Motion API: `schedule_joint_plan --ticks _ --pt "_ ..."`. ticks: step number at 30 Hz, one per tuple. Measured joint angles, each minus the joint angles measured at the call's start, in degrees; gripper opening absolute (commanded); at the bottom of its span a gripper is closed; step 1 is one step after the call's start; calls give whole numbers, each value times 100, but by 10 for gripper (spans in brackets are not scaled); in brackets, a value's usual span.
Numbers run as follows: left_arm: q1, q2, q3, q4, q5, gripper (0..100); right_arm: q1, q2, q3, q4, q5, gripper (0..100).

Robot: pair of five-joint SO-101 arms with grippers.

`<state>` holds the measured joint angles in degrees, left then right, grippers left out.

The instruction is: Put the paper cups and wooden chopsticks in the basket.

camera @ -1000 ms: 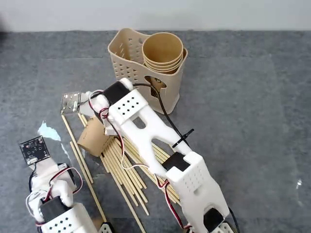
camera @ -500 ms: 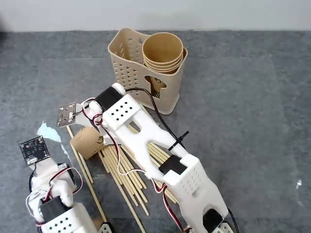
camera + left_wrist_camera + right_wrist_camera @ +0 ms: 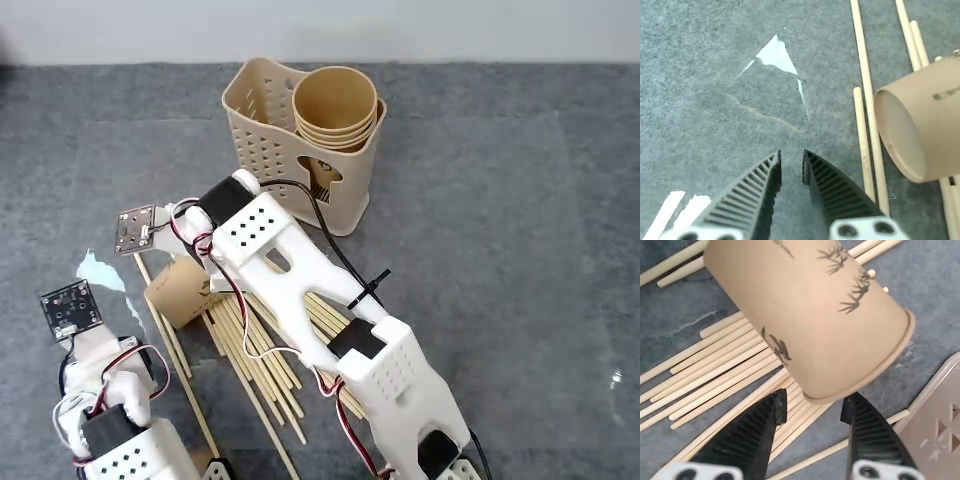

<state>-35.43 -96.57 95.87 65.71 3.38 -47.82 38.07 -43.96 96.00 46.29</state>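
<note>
A brown paper cup [image 3: 180, 290] lies on its side on a spread of wooden chopsticks [image 3: 255, 350], left of the table's middle. My right gripper [image 3: 815, 399] is open, its two fingertips just at the cup's [image 3: 805, 315] rim, with chopsticks [image 3: 705, 365] under it. The beige basket [image 3: 262, 130] stands at the back with a stack of paper cups [image 3: 335, 100] inside. My left gripper [image 3: 792, 155] hangs part open over bare grey mat, apart from the cup [image 3: 922, 125] and two loose chopsticks [image 3: 865, 100]. The left arm [image 3: 105, 395] sits at the front left corner.
A white torn scrap [image 3: 98, 270] lies on the mat ahead of the left gripper. The right arm [image 3: 330, 300] stretches diagonally over the chopstick pile. Grey mat lies open to the right of the basket.
The right gripper edged back slightly and the lying cup shifted left, from beside the arm's wrist toward the outer chopsticks. The left arm kept still.
</note>
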Motion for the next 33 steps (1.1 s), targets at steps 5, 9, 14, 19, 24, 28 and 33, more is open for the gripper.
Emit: schedule_joint_plan --ticks 5,9,14,19,24,28,33 --pt "0 0 0 0 0 78 0 0 0 -114 0 72" --pt "0 0 0 0 0 78 0 0 0 -211 0 33" --pt "0 0 0 0 0 78 0 0 0 -237 18 9" --pt "0 0 0 0 0 78 0 0 0 -237 0 9" --pt "0 0 0 0 0 78 0 -580 0 -18 18 9" --pt "0 0 0 0 0 78 0 -1407 0 141 343 9" --pt "0 0 0 0 0 78 26 -2347 0 158 589 9"
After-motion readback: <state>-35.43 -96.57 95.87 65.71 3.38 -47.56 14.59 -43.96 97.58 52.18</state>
